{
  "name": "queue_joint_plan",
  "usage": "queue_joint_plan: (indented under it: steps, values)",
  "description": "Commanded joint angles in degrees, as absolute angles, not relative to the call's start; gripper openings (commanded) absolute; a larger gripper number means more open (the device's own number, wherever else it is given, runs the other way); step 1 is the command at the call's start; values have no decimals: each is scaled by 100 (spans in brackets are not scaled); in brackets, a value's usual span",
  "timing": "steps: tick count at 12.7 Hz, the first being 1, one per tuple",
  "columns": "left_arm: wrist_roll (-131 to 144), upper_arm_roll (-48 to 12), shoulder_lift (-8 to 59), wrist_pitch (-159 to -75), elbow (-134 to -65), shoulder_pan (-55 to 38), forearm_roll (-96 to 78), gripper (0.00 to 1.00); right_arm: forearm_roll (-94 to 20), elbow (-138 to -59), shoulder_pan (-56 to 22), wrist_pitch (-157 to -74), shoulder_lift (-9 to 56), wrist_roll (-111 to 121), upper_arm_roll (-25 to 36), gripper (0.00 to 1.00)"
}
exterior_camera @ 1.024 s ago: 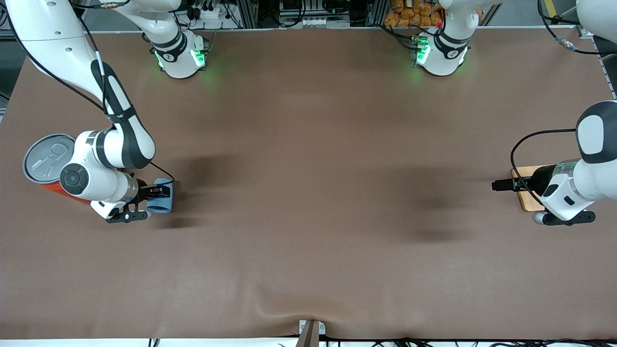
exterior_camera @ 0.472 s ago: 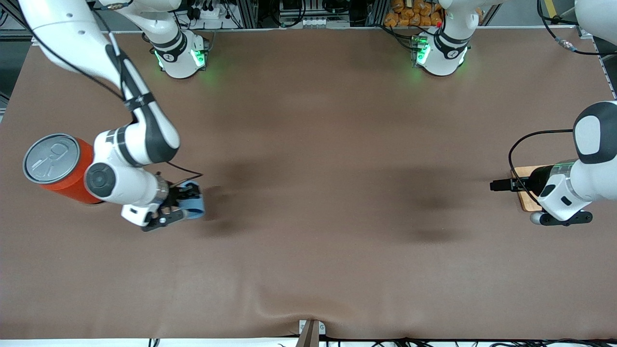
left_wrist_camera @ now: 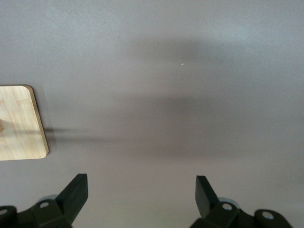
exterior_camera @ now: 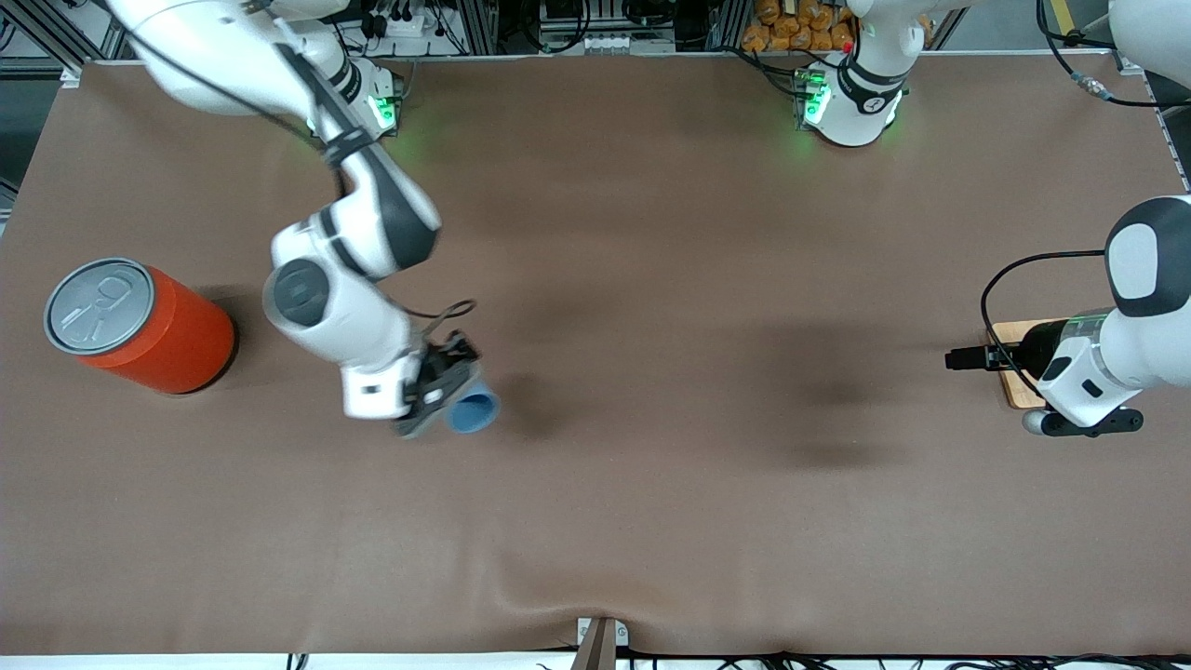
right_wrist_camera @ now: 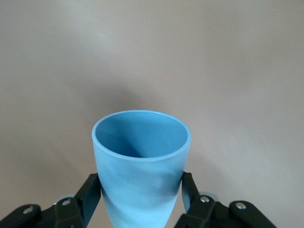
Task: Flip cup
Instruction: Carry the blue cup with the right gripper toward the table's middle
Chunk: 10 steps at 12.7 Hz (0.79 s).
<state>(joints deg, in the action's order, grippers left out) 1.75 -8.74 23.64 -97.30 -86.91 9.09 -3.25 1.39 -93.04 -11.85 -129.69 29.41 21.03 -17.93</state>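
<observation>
The right gripper point(exterior_camera: 445, 389) had its 2 fingers closed on the lower sides of the cup point(exterior_camera: 472, 410), holding it in the air over the bare brown table point(exterior_camera: 651, 279), between the orange can point(exterior_camera: 140, 326) and the table's middle. The cup's long axis ran straight out from the fingers, mouth turned toward the wrist camera, so a wrist roll looked the likely way to turn it. The left gripper point(left_wrist_camera: 141, 190) waited, spread wide and empty, beside a wooden board point(left_wrist_camera: 19, 122).
</observation>
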Motion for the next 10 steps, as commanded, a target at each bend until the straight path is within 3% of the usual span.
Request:
queue_joint_plan:
  steps: [1,7,10]
  values:
    - [167,-879,2417,-9826,-8692,905,-396,100,893,-8608,-1730,-13078,3364,2783,-1775,7]
    - [158,-879,2417,-9853,-8684,914,-395,100,1766,-7717,-3294,-13034,4385,3059,-1696,7]
    - [167,-879,2417,-9932,-8684,914,-396,100,1775,-7586,-3559,-12317,4561,2761,-1696,6]
